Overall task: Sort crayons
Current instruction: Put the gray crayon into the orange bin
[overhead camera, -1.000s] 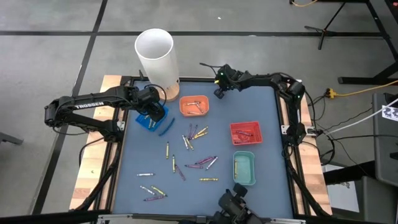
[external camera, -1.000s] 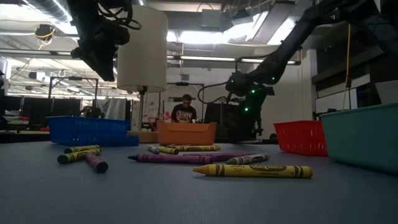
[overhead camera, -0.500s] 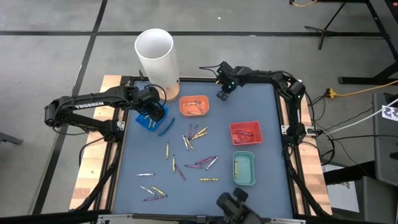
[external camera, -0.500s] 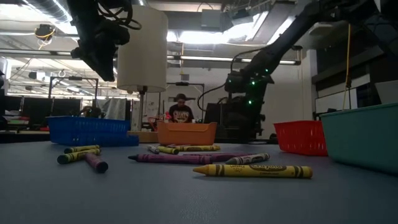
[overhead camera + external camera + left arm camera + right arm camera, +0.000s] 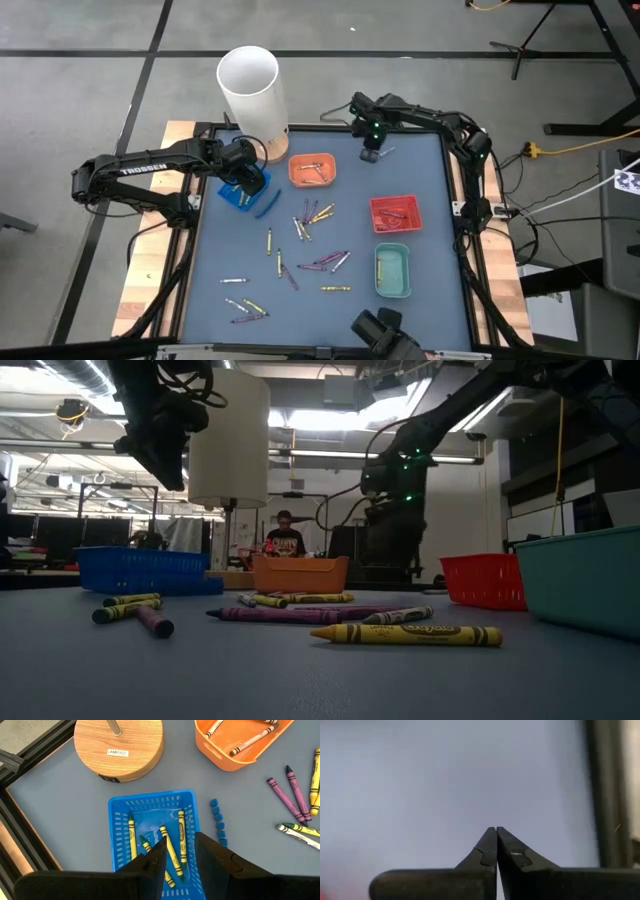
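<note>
I take the orange tray (image 5: pixel 312 170) as my landmark. My left gripper (image 5: pixel 178 851) hangs just above the blue tray (image 5: pixel 243 190), which sits just to the left of the orange tray by the lamp's wooden base (image 5: pixel 118 747); its fingers are parted with nothing between them, and yellow crayons (image 5: pixel 172 851) lie in the blue tray right below. That arm has not shifted over the last second. What has changed is my right gripper (image 5: pixel 371 155): a second ago it hung further back and closer to the orange tray's far-right corner, and it has since swung away to the right and a little nearer, with its fingers (image 5: pixel 490 851) pinched fully together on nothing over bare grey table (image 5: pixel 420 785). I read that as the right arm travelling empty toward its next pick, not carrying anything. Most of the work remains: a loose scatter of crayons (image 5: pixel 318 214) lies on the mat in front of the orange tray, with more further forward, near the table's front-left edge, while a few already rest in the orange tray, the red tray (image 5: pixel 395 213) and the green tray (image 5: pixel 392 270). The right gripper will need to spread its fingers before it can take one.
</note>
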Tool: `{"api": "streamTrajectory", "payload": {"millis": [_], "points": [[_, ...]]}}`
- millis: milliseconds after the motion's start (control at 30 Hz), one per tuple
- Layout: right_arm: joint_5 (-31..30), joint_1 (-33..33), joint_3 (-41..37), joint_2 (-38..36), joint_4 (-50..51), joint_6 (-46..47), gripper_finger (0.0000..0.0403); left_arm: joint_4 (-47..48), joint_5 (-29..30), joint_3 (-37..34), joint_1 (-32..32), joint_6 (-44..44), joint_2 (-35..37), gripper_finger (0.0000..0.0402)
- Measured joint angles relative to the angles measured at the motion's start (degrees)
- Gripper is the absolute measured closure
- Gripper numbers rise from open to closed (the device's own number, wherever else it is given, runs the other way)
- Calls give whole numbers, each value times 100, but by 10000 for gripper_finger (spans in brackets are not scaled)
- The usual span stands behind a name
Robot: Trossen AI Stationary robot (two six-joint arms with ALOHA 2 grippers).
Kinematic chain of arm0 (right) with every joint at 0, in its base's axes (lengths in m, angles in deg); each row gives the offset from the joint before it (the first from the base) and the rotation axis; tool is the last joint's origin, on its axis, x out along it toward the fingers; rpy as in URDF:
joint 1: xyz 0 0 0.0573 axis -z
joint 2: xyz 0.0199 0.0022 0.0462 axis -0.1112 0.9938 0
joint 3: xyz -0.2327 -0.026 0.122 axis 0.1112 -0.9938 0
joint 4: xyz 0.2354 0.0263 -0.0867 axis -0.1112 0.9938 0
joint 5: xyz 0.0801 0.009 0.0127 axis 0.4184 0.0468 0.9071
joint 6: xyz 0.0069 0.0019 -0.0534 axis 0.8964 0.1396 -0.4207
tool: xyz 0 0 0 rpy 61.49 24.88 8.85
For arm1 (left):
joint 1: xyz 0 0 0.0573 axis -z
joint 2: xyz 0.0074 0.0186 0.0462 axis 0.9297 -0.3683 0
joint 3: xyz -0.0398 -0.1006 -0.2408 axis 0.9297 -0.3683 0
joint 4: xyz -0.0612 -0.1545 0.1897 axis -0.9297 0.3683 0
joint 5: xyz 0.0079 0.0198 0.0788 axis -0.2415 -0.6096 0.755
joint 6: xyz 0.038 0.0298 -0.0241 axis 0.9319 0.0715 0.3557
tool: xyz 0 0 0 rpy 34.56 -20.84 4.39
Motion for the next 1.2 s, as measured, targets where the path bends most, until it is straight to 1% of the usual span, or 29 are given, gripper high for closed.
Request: {"api": "streamTrajectory", "payload": {"millis": [100, 200, 333, 467, 600, 1000, 1100, 1200], "points": [[7, 0, 0, -61, 708, -378, 402, -2, 0, 0, 0, 0, 0, 317], [7, 0, -209, -83, 923, -718, 402, 0, 0, 0, 0, 2, 0, 317], [57, 0, -900, -210, 810, -1138, 402, 0, 0, 0, 0, 2, 0, 317], [52, 0, -1666, -382, 466, -1305, 402, 0, 0, 0, 7, 4, 0, 317], [-158, 0, -2129, -500, 54, -1319, 402, 0, 2, 0, 4, 7, 0, 317], [-230, -9, -2205, -489, -105, -1252, 401, -4, 13, 0, 2, 7, 0, 317], [-233, -7, -2207, -485, -110, -1029, 386, -4, 11, 0, 2, 9, 0, 317], [-242, -7, -2209, -477, -109, -993, 356, -4, 11, 0, 2, 9, 0, 317]]}}
